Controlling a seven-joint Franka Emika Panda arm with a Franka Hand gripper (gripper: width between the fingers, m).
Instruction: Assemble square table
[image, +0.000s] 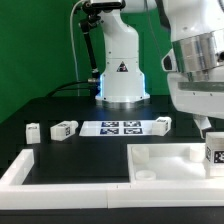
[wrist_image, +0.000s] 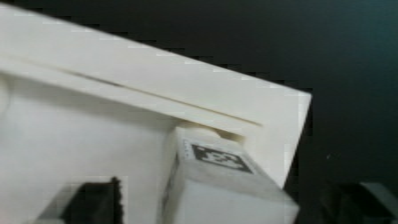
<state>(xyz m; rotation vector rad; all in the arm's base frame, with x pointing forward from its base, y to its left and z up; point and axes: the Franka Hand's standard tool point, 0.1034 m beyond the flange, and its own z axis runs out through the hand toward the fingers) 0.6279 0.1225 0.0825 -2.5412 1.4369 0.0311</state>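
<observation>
End effector (wrist_image: 224, 205) jaws apart, straddling upright leg (wrist_image: 221, 165); gap on either side, nothing clamped. Leg stands in corner socket of square top (image: 165, 160), at the corner toward exterior view's right. Three loose legs (image: 64, 128) lie on worktop (image: 80, 150) beyond square top, flanking marker board (image: 120, 127).

Step judged: first leg set in socket. Next move calls for turning hand and closing on same leg again, to screw it in.

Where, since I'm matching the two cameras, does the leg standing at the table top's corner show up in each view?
Exterior view: the leg stands at the picture's far right edge, at the front corner of the table top.
Wrist view: the leg is seen close up and upright, tag toward the camera, right beside the top's rim corner.
Shared landmark: that raised rim corner of the table top.
</observation>
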